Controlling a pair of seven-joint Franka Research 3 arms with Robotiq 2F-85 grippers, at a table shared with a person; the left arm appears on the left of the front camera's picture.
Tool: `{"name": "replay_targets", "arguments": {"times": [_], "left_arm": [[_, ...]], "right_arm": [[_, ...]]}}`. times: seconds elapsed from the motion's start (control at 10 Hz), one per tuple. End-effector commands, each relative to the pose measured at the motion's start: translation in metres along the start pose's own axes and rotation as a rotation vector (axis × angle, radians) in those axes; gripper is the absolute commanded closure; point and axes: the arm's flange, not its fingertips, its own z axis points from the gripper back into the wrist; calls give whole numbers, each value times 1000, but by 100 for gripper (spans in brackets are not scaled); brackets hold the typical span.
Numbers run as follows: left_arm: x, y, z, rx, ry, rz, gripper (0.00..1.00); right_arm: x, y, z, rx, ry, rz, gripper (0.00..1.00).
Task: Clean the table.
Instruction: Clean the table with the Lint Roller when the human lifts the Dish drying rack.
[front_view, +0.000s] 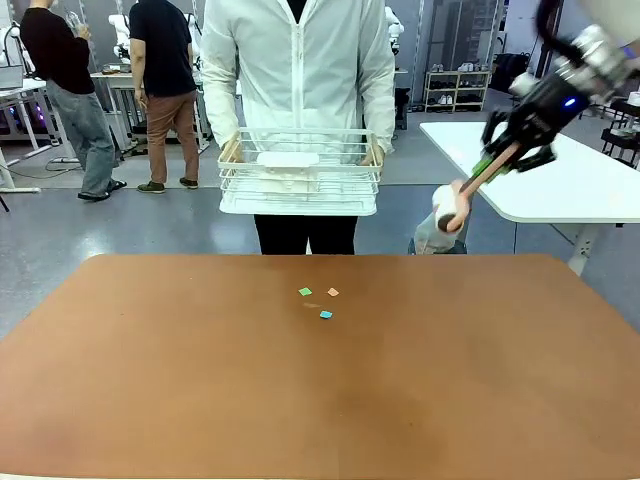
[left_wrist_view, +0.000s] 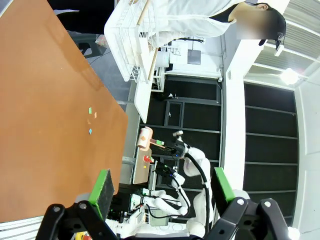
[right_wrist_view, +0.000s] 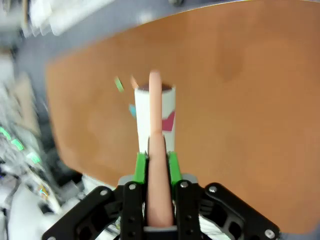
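Up beyond the far right corner, the right jaws grip the lint roller (front_view: 450, 208) by its handle — lower it flat onto the brown counter (front_view: 420, 390), roll lightly across the three scraps (front_view: 326, 314) near its far middle — left jaws open, empty.

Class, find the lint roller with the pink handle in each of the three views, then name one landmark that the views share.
Front view: the lint roller is upper right, held up by the right tool.
Left wrist view: lower middle, small, past the table's edge.
Right wrist view: centre, handle clamped between the green pads.
Shared landmark: the coloured scraps on the table.
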Motion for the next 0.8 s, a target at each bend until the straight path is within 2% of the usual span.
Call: {"name": "replay_targets", "arguments": {"times": [0.0,0.1,0.3,0.4,0.7], "left_arm": [[0,-1,4,-16,8,-8,0],[0,-1,4,-16,8,-8,0],[0,-1,4,-16,8,-8,0],[0,-1,4,-16,8,-8,0],[0,-1,4,-16,8,-8,0]], "right_arm": [[20,6,-36,7,112,164,79],[15,5,-58,21,135,201,79],[11,3,-67,44,68,160,79],[18,6,-78,-4,142,182,79],[18,6,-78,-4,142,182,79]]}}
